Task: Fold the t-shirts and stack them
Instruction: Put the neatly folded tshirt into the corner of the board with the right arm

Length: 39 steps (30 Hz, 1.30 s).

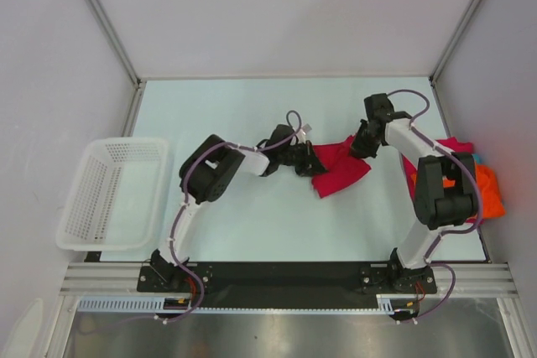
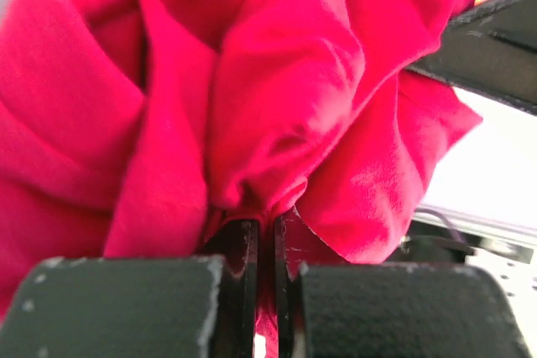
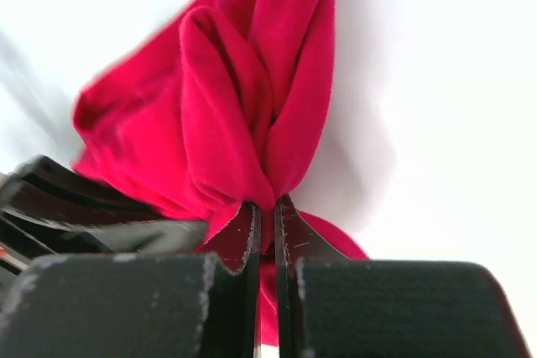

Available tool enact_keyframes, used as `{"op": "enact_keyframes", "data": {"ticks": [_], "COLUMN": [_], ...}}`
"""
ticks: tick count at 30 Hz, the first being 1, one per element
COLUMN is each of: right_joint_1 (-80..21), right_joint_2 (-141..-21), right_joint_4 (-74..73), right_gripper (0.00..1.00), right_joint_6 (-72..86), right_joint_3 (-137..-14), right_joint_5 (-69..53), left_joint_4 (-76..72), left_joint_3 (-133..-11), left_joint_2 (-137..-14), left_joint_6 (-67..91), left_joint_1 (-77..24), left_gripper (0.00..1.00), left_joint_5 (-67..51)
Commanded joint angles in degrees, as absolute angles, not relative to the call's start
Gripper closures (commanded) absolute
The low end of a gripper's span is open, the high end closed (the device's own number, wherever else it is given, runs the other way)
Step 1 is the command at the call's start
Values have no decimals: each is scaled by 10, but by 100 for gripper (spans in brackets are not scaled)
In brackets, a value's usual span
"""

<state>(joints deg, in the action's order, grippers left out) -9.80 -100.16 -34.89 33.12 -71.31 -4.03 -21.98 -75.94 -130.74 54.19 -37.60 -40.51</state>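
Crimson t-shirt [image 1: 344, 172] pinched by left end effector [image 1: 312, 161] and right end effector [image 1: 360, 149]; white basket [image 1: 84, 199] well apart.

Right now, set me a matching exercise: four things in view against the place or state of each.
1 crimson t-shirt
2 white basket
3 shirt pile
4 right gripper

A left edge of the table
B right edge of the table
C shut on crimson cloth
D bunched up mid-table

Pairs: 1-D, 2-A, 3-B, 4-C
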Motion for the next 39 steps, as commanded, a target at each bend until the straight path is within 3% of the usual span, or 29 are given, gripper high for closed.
{"op": "enact_keyframes", "data": {"ticks": [1, 8, 20, 28, 29, 31, 32, 33, 39], "right_joint_1": [-84, -47, 38, 122, 131, 156, 166, 175, 251], "right_joint_2": [-951, -892, -809, -768, -766, -760, -758, -756, -702], "right_joint_4": [-382, -439, -523, -551, -558, -567, -574, -577, -565], "right_gripper": [100, 100, 100, 100, 100, 100, 100, 100, 100], "right_joint_6": [315, 293, 263, 239, 235, 223, 217, 214, 250], "right_joint_3": [-740, -732, -734, -722, -725, -731, -732, -733, -694], "right_joint_5": [20, 50, 80, 88, 91, 105, 108, 113, 127], "left_joint_4": [-353, -490, -468, -363, -365, -380, -389, -416, -491], "left_joint_3": [-790, -878, -1033, -1361, -1404, -1401, -1357, -1327, -1101], "left_joint_2": [-1372, -1452, -1491, -1664, -1679, -1688, -1680, -1654, -1536], "left_joint_6": [686, 827, 860, 918, 930, 936, 933, 930, 879], "left_joint_1": [-445, -490, -516, -589, -598, -603, -603, -602, -578], "left_gripper": [100, 100, 100, 100, 88, 48, 13, 1, 0], "left_joint_5": [-480, -491, -483, -471, -466, -470, -478, -483, -498]}}
